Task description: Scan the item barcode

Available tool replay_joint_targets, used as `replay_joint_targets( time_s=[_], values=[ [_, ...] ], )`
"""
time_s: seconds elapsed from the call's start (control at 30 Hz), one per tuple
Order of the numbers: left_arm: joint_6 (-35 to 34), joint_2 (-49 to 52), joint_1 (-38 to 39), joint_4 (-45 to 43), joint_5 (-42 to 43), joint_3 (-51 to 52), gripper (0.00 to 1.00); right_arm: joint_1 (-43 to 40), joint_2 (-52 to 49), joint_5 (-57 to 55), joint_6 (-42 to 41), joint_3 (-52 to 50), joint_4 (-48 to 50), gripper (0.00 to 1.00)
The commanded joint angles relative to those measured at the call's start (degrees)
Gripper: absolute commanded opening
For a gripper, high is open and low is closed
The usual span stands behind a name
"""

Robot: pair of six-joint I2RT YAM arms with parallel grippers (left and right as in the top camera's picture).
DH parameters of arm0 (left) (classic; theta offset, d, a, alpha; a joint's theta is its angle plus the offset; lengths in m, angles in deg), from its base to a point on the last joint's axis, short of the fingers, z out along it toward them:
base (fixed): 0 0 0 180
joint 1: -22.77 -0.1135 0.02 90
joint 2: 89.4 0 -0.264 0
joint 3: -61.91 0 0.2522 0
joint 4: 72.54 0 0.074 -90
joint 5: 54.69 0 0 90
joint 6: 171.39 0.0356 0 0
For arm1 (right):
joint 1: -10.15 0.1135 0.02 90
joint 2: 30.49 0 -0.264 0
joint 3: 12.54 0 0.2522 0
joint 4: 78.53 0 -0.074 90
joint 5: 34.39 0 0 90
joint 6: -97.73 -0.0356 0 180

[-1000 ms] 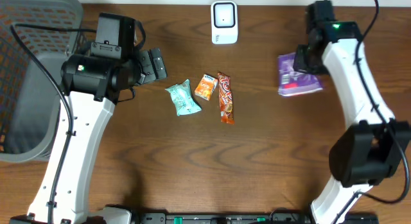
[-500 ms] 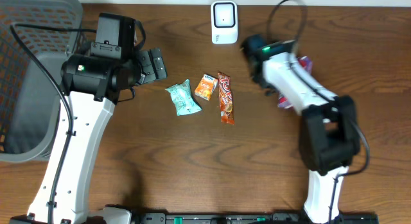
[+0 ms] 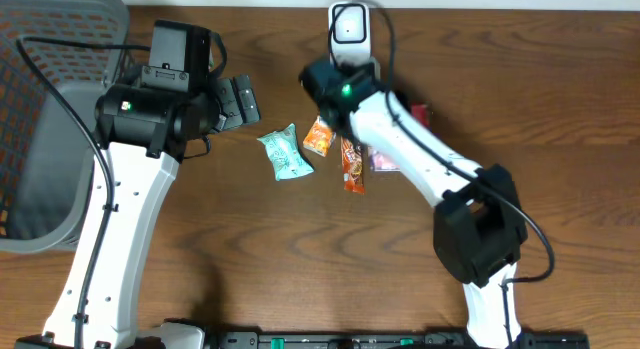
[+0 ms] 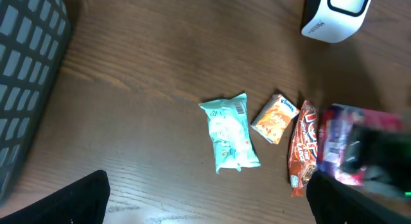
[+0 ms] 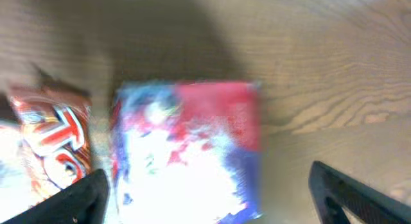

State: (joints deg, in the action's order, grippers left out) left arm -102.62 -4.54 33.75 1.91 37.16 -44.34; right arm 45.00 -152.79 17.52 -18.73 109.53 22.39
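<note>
Wood-grain table [image 3: 250, 251] w/ crinkly teal pouch [image 3: 287, 155].

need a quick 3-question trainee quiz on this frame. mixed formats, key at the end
1. True or false: the left hand and the right hand are both open and grip nothing.
2. In the right wrist view, what lies right beside the purple-and-red packet? A) the basket B) the scanner C) the red snack bar
3. How many packaged items show in the left wrist view?

Key: 1 true; 2 C; 3 four.
</note>
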Motion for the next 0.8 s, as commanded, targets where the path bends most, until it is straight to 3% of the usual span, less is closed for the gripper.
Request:
replay_joint_targets(
  time_s=[0.0,0.13,0.23,0.37,0.5,0.77],
  values=[
    [-0.31,0.37,-0.2,0.15,0.13,0.0,0.98,-4.44,0.9,5.31,3.65,8.68,-3.23,0.98],
    [-0.31,0.37,-0.2,0.15,0.11,0.0,0.98,-11.8,0.9,19.15,10.01,13.31,-5.84,0.97],
    [-0.31,0.37,-0.2,0.15,0.11,0.0,0.98,-18.6,0.48,37.38,15.96,12.68,-6.73,0.96],
    [-0.31,0.37,-0.2,0.15,0.13,0.0,0.98,-26.69,0.09,56.94,22.01,7.91,-7.96,0.79],
    [-0.31,0.37,-0.2,0.15,0.11,0.0,0.98,-31.21,0.09,63.36,22.51,-0.22,-5.92,0.71],
    [-0.31,0.37,-0.2,0.15,0.13,0.0,0.98,-33.55,0.09,75.8,23.76,-18.16,10.54,0.69]
  ],
)
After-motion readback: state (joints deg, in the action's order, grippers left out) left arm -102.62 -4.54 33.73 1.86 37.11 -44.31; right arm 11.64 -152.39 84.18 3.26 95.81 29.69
